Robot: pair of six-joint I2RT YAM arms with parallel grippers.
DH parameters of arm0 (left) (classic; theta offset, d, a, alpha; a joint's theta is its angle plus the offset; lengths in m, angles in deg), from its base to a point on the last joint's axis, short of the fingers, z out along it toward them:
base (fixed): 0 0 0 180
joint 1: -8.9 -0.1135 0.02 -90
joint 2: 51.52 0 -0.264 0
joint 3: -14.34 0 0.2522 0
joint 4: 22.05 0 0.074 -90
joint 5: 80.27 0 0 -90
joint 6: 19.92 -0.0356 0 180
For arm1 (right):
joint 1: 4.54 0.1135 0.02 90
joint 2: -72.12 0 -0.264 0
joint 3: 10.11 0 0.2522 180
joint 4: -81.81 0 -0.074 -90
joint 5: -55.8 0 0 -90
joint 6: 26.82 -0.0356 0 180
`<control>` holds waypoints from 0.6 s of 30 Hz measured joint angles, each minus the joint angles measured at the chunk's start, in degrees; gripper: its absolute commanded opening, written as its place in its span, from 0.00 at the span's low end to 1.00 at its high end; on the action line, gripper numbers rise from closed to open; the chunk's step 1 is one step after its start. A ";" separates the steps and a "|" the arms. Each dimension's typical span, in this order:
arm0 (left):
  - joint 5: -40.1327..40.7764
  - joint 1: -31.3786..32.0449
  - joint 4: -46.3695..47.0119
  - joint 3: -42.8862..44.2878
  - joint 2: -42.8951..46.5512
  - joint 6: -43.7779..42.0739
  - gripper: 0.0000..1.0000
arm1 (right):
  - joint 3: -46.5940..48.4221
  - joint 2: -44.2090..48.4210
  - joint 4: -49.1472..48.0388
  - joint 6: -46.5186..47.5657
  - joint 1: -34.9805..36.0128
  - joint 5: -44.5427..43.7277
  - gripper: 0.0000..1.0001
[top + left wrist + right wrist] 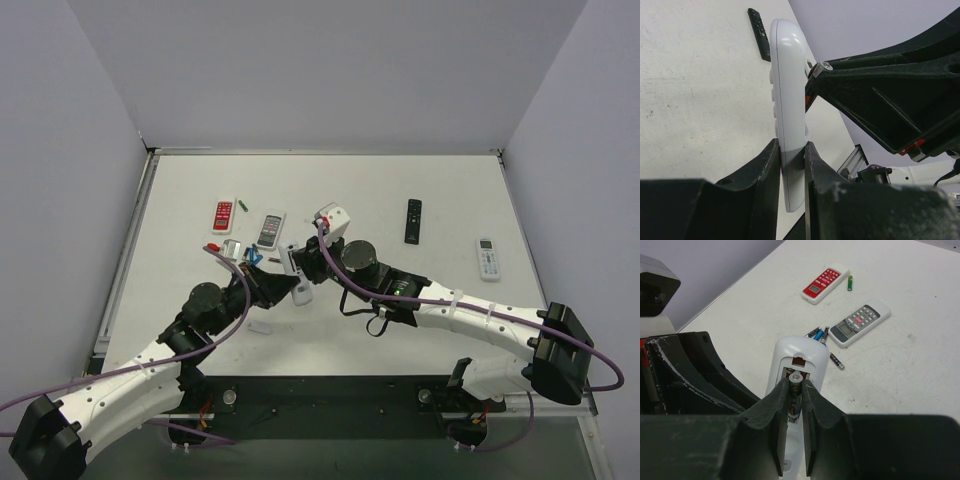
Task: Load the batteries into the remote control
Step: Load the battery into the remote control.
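**Grip.** The left gripper (791,150) is clenching the near end of the remote control (787,90), one finger on either side, and is holding it off the table (450,180). The right gripper (795,395) is grasping one battery (795,379) between its closed fingers. That cell is lying lengthwise over the open recess in the remote's back, silver tip pointing away. It cannot be told whether the cell is seated.

**Count.** Five remotes are showing:
- the held one
- a red remote (825,285)
- a grey remote (860,322)
- a black remote (413,220)
- a white display remote (488,258)

At least four loose cells are lying beyond the held remote:
- a dark striped cell (836,361), just beside its far end
- a blue cell (818,333), touching another dark one
- a green cell (850,282), near the red remote

**Room.** The two grippers are working close together at mid-table. The red and grey remotes are lying near them on the far left. The black and display remotes are lying well apart on the right, with bare tabletop between them and the grippers. Walls are bounding the far and side edges.
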 measured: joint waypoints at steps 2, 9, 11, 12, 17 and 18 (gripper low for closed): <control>-0.04 0.00 -0.02 0.00 -0.04 0.00 0.00 | -0.02 0.00 0.04 -0.02 0.00 -0.04 0.15; -0.09 0.00 0.61 0.00 -0.66 -0.04 0.00 | -0.04 -0.28 1.29 -1.07 0.00 -2.23 0.19; -0.11 0.00 0.63 0.00 -1.01 -0.04 0.00 | -0.04 -0.37 1.44 -1.33 0.00 -2.69 0.19; -0.11 0.00 0.63 0.00 -1.09 -0.04 0.00 | -0.04 -0.48 1.46 -1.44 0.00 -2.82 0.19; -0.37 0.00 0.61 0.00 -1.77 -0.07 0.00 | -0.04 -1.09 1.73 -1.46 0.00 -2.97 0.24; -0.46 0.00 0.63 0.00 -1.88 -0.07 0.00 | -0.04 -1.09 1.81 -1.51 0.00 -2.97 0.24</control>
